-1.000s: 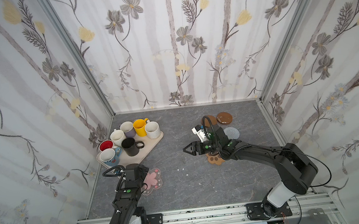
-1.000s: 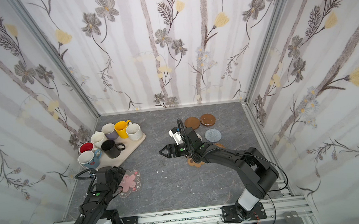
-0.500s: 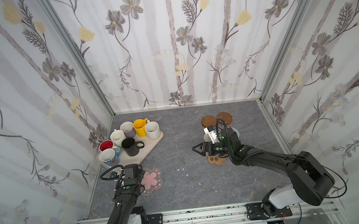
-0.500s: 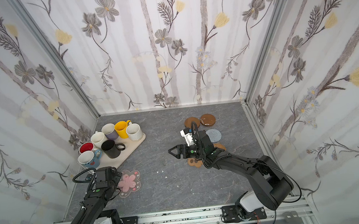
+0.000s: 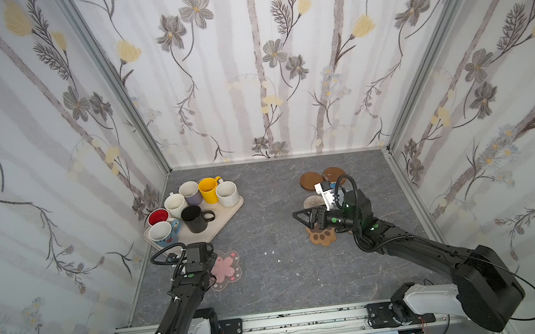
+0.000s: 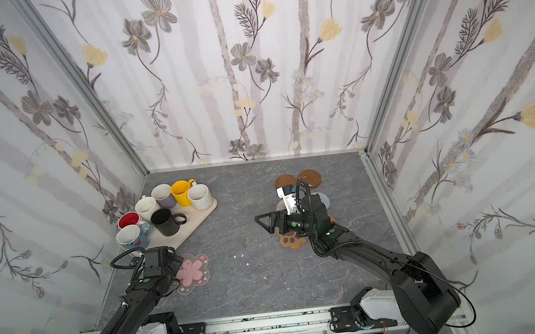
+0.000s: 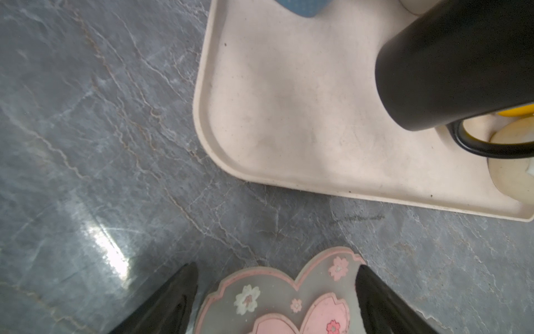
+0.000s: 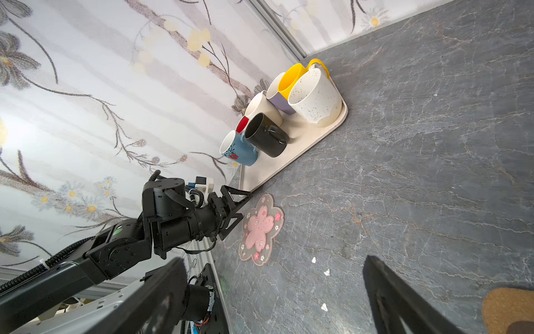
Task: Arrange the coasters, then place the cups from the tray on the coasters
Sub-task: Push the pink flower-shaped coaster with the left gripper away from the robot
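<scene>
In both top views the tray [image 5: 230, 210] sits in the far-left corner of the worktop [image 5: 271, 282], one end close to the left wall. All seven cups [image 5: 209, 189] stand on it in a tight cluster. The middle of the worktop is bare, with wide room between the arms. The left end effector [image 5: 210, 253] hangs just off the tray's near edge, at the rim of the flower coaster [image 5: 226, 268]; its wrist hides the fingers here. The right end effector [image 6: 267, 223] points toward the middle, spread and empty. Its arm covers part of the paw coaster [image 6: 291, 241] and most of the grey coaster [image 6: 326, 199]. The wooden discs [image 5: 310, 181] lie side by side near the back wall.

The left wrist view shows both fingers [image 7: 173, 300] wide apart with the flower coaster between them, cut off at the frame edge; contact cannot be told. A strip of bare worktop separates it from the tray's rounded corner. The black cup [image 7: 448, 72] looms blurred.

Only the right wrist view shows the left end effector side-on: parted, gripping nothing, tips just beside the coaster's edge. The paw coaster shows as one corner.
</scene>
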`<state>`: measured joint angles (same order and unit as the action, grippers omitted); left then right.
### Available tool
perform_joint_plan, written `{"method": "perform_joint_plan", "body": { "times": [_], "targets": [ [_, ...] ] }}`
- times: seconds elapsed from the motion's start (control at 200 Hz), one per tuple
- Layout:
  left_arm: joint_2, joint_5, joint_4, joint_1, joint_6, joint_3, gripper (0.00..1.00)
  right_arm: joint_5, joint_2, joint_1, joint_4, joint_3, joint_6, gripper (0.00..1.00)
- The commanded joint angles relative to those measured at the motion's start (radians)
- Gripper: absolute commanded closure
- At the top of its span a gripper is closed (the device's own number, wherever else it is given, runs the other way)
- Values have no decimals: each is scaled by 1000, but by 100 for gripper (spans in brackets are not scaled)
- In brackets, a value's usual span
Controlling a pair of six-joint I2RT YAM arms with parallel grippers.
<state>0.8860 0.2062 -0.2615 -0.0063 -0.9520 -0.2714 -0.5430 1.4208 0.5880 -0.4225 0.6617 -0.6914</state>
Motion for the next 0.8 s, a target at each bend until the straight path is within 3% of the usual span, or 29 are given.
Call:
{"method": "perform_joint_plan", "body": {
  "times": [0.0, 0.51, 0.799],
  "targets": [
    [-18, -24, -49, -22, -31, 20, 12, 5, -4, 0, -51, -2, -4, 4],
    [-4, -21, -51, -168, -92, 17, 13, 5, -8, 0, -55, -5, -6, 5],
    [50, 15, -50, -329, -165, -9, 14, 5, 1, -2, -55, -5, -4, 5]
  ]
}}
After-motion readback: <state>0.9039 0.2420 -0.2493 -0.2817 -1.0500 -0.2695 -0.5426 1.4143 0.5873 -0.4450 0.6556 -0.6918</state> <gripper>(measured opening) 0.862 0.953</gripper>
